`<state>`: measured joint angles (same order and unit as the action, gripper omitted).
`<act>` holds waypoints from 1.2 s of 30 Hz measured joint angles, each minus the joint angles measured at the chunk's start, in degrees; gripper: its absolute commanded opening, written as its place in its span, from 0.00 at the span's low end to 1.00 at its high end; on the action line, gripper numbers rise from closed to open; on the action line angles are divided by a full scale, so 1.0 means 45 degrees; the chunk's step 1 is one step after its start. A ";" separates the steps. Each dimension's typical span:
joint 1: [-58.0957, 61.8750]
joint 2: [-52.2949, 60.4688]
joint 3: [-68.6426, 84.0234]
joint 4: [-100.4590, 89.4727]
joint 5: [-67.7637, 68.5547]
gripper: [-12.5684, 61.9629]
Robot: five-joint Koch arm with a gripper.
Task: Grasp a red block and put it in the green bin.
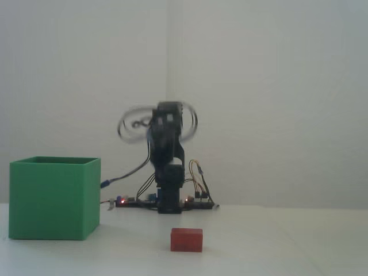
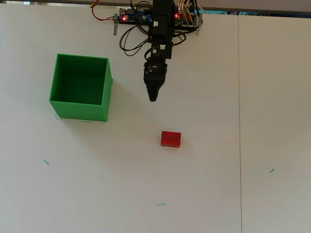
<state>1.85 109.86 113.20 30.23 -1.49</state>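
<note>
The red block (image 2: 170, 139) lies flat on the white table, also seen near the front in the fixed view (image 1: 186, 240). The green bin (image 2: 77, 110) stands open-topped and empty at the left, as the fixed view (image 1: 54, 198) also shows. In the overhead view my gripper (image 2: 153, 98) hangs between them, above and slightly left of the block and to the right of the bin. Its jaws taper together to a single point with nothing in them. In the fixed view the arm (image 1: 167, 167) is motion-blurred and the gripper cannot be made out.
A controller board (image 2: 131, 17) with red lights and looping wires sits at the arm's base by the table's far edge. A seam (image 2: 239, 121) runs down the table on the right. Small green tape marks (image 2: 160, 204) dot the surface.
</note>
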 measured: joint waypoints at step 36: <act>-0.2734 -1.1406 -1.6973 1.3711 -0.1914 0.64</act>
<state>-10.46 58.54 36.83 91.93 -10.11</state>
